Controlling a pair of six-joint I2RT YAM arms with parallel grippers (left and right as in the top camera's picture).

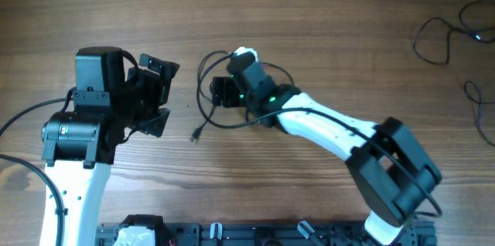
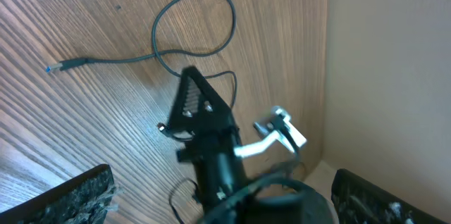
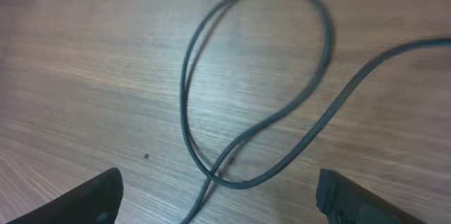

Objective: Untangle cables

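A thin black cable (image 1: 203, 91) lies in a loop at the table's middle, with its small plug end (image 1: 195, 135) toward the front. My right gripper (image 1: 224, 83) is open and hovers low over this loop. In the right wrist view the loop (image 3: 211, 76) crosses itself (image 3: 213, 175) just ahead of the open jaws (image 3: 222, 206). My left gripper (image 1: 166, 95) is open and empty, left of the loop. The left wrist view shows the loop (image 2: 194, 27), its plug (image 2: 55, 67) and the right gripper's finger (image 2: 201, 104). The left jaws (image 2: 225, 199) hold nothing.
More thin black cables lie apart at the far right: one loop at the back (image 1: 433, 39) and another near the right edge (image 1: 481, 103). The arm bases and a black rail (image 1: 255, 234) stand along the front edge of the wooden table (image 1: 325, 29).
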